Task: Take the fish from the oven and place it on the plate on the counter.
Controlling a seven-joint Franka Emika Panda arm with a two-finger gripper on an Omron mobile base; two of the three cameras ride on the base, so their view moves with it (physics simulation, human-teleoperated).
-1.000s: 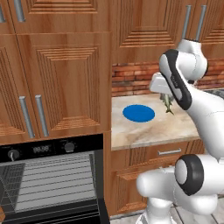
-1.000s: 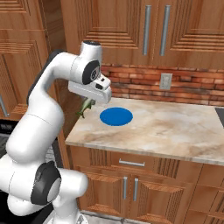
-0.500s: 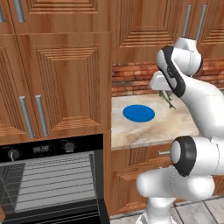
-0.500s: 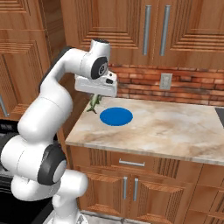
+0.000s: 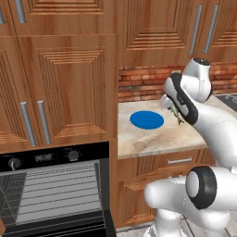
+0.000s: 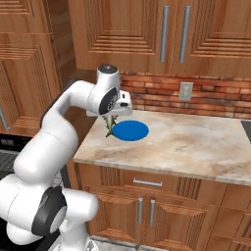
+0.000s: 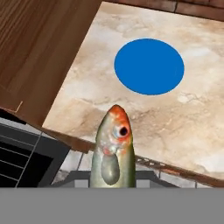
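Pinching the fish (image 7: 112,151), the hand (image 6: 112,122) hangs above the table (image 6: 196,142), just beside the bare blue plate (image 6: 130,130).

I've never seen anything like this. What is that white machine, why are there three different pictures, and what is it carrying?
It is a white robot arm in a computer-rendered kitchen. Two pictures come from cameras behind the arm, to its left and right; the third looks out from its hand. Its gripper is shut on a small fish, carried above the beige counter. A round blue plate lies on that counter with nothing on it yet. At lower left of the left camera's picture is the black oven, open, with its wire racks showing.
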